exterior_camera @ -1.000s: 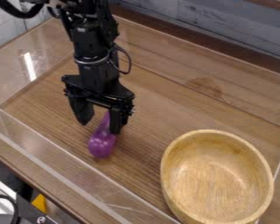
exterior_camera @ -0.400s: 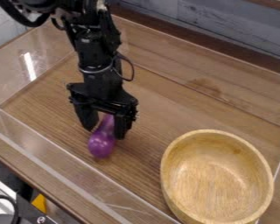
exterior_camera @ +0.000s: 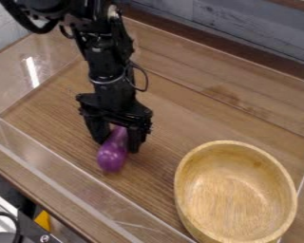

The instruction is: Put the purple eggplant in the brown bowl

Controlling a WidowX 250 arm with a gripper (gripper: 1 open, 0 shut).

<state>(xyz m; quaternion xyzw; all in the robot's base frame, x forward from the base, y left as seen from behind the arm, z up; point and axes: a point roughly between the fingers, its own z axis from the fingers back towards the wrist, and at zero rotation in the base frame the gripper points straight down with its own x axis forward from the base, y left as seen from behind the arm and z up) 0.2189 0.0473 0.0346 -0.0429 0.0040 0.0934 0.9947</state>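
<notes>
The gripper [exterior_camera: 114, 139] points straight down with its two black fingers [exterior_camera: 136, 136] spread apart, released, straddling the upper end of the eggplant [exterior_camera: 111, 157]. The jaws stand on either side of the eggplant's narrow end; whether the pads touch it cannot be told, and nothing is clamped. The black arm [exterior_camera: 102, 52] rises from the gripper toward the top left corner of the view, with cables at its upper part.

The eggplant lies on the bench [exterior_camera: 205, 95], glossy purple, its fat rounded end toward the near edge and its thinner end up between the fingers. It sits left of the middle of the wooden surface, close to the near edge.

The bowl [exterior_camera: 237, 190] stands at the near right corner of the bench, upright, light brown with visible grain and a thick rim, nothing inside. It is near the eggplant but apart from it, a strip of bare wood between them.

A clear wall [exterior_camera: 66, 195] runs along the near edge and the left side of the bench, catching reflections. Past the far edge a grey surface shows at the top right
</notes>
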